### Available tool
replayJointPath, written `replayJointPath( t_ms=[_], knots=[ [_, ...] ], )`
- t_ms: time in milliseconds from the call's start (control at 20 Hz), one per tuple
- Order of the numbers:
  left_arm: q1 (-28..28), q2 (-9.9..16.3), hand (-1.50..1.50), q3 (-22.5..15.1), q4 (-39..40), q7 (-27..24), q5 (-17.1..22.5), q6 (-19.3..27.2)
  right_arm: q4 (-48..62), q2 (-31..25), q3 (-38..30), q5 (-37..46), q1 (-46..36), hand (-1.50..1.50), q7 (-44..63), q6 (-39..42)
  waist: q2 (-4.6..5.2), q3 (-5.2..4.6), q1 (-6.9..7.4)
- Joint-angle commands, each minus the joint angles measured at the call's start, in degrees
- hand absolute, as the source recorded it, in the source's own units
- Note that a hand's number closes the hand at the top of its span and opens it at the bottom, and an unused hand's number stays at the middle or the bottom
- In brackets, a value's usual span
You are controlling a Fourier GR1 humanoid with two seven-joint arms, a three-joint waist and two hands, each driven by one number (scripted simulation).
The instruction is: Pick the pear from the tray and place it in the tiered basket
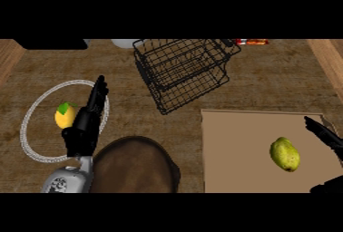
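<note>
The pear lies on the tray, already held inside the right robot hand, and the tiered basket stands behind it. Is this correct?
Not entirely. The pear lies on the tray, and the tiered basket stands behind it, but the right robot hand does not hold the pear; it is open beside it, apart. The head view shows this.

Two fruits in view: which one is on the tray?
The green-yellow pear, lying on the tan tray by the right hand. The yellow fruit sits inside the white ring.

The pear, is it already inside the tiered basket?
No, the pear lies on the tray, apart from the tiered basket.
</note>
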Motion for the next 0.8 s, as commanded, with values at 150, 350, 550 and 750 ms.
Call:
replayJointPath(
  t_ms=[150, 350, 550, 750],
  knots=[
    [2.75, 0.05, 0.00, 1.98, -1.91, -0.38, 0.68, -2.29, -3.97, 1.76, -0.91, -1.60, 1.95, -1.50, 0.85, 3.60, -0.05, -0.02, -0.10],
    [0.36, -1.47, 0.00, 2.69, 2.34, -3.18, -1.19, -1.31, 0.78, 3.41, -0.26, 0.38, -3.13, -1.50, 1.22, 2.44, 0.03, -0.01, 0.02],
    [-1.07, -2.01, 0.00, 3.24, 3.40, -2.92, -1.79, -1.83, 2.04, 5.14, 0.32, 1.74, -3.04, -1.50, 0.40, 1.39, 0.02, -0.01, -0.01],
    [-2.30, -2.80, 0.00, 3.76, 6.51, -4.15, -1.22, -2.72, -8.94, 7.42, 0.62, -1.04, 3.13, -1.50, 4.78, 2.68, -0.03, -0.04, -0.30]
  ],
)
